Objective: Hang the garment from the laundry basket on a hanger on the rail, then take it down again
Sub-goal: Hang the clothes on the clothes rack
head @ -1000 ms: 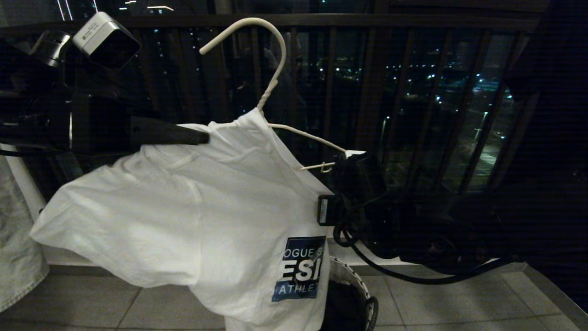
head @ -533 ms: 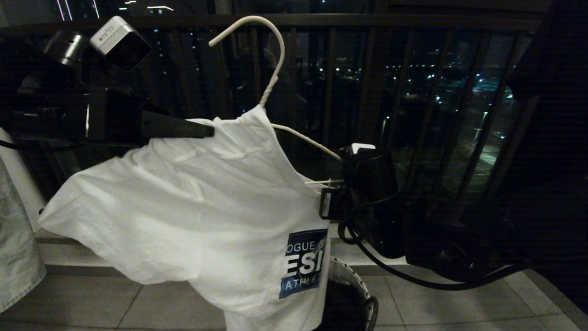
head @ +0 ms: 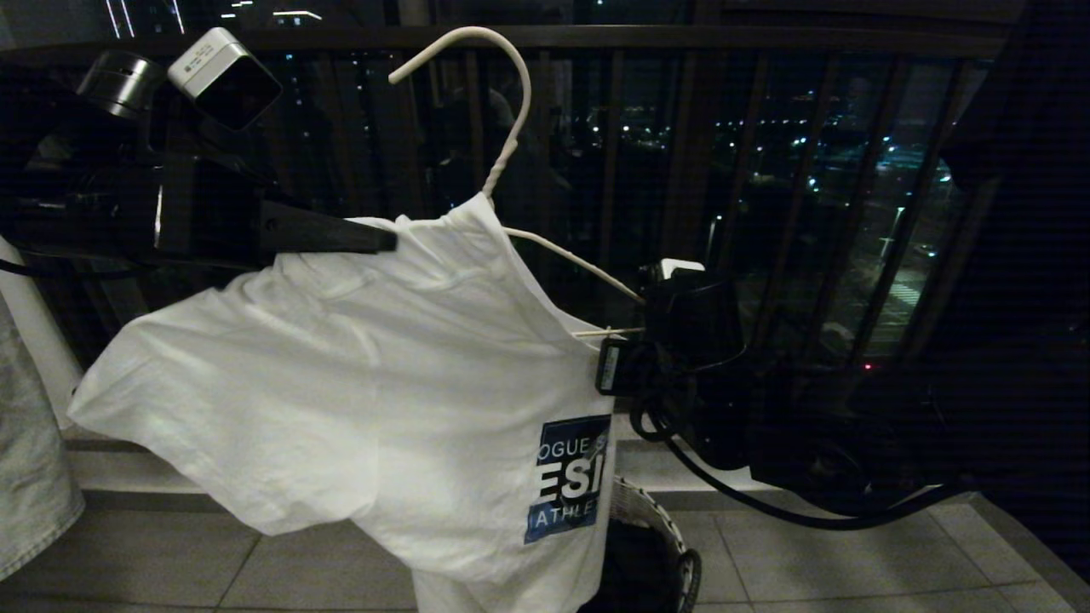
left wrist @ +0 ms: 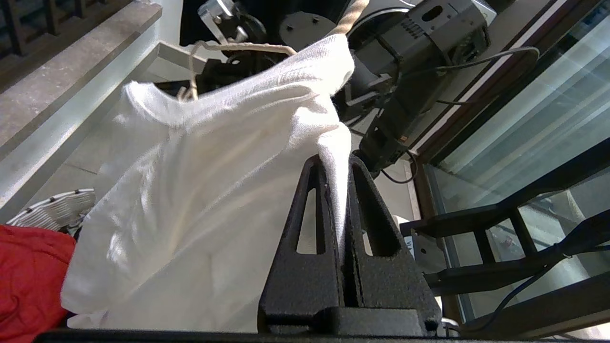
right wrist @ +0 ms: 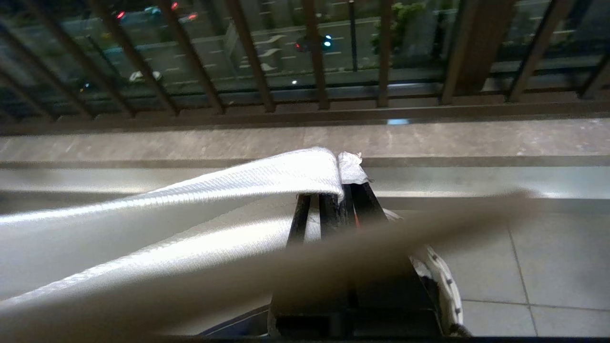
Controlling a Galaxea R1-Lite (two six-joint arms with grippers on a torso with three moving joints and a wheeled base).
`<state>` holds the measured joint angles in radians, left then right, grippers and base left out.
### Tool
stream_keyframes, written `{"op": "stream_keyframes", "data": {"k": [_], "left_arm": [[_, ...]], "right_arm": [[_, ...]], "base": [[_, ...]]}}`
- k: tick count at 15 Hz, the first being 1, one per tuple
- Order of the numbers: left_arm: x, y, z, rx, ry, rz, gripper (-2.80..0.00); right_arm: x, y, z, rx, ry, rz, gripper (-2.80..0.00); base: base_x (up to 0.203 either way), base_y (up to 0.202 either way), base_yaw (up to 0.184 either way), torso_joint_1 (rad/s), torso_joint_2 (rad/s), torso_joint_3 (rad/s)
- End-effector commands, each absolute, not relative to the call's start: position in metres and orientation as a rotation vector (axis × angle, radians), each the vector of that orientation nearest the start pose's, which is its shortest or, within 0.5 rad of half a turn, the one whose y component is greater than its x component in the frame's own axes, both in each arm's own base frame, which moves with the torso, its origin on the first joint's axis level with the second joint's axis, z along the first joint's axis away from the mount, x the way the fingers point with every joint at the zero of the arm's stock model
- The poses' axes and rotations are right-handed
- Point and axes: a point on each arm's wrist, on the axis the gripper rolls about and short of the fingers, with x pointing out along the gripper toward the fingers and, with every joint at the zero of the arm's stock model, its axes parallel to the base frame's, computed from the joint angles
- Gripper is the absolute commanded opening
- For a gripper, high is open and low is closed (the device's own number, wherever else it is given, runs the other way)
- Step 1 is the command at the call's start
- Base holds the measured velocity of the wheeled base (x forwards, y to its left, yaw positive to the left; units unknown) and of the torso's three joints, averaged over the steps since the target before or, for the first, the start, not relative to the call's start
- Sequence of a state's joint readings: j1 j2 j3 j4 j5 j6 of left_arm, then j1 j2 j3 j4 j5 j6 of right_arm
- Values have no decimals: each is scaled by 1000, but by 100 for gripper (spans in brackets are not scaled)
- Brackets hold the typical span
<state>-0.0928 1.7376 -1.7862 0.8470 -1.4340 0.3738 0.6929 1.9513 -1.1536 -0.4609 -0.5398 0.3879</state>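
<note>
From the head view, you had the garment (head: 358, 375) half-threaded on the hanger (head: 511, 136), held aloft above the laundry basket (head: 656, 519). Left wrist: your left gripper (left wrist: 339, 190) pinched its cloth. Right wrist: your right gripper (right wrist: 344, 190) clamped fabric. Next, probably seat the bare hanger shoulder.

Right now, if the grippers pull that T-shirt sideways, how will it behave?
Probably floppy: the T-shirt sags in folds below the left gripper. Likely light; the thin hanger isn't visibly bending. It may slide along the wire.

Dark balcony railing (head: 766, 170), tiled floor (head: 851, 562), night city lights.
</note>
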Motion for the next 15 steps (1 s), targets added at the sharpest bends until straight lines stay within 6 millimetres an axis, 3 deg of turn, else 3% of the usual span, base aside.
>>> {"op": "stream_keyframes", "data": {"k": [1,8,15], "left_arm": [[274,-48,321,-256,399,-1527,-280],[277,-44,322,-253,391,-1513,-280],[278,-44,321,-253,391,-1512,-280]], "right_arm": [[307,229,173,192,295,71,-280],[314,216,178,181,281,46,-280],[317,195,196,171,250,50,-280]], "base": [[0,0,0,0,0,0],[0,0,0,0,0,0],[0,0,0,0,0,0]]}}
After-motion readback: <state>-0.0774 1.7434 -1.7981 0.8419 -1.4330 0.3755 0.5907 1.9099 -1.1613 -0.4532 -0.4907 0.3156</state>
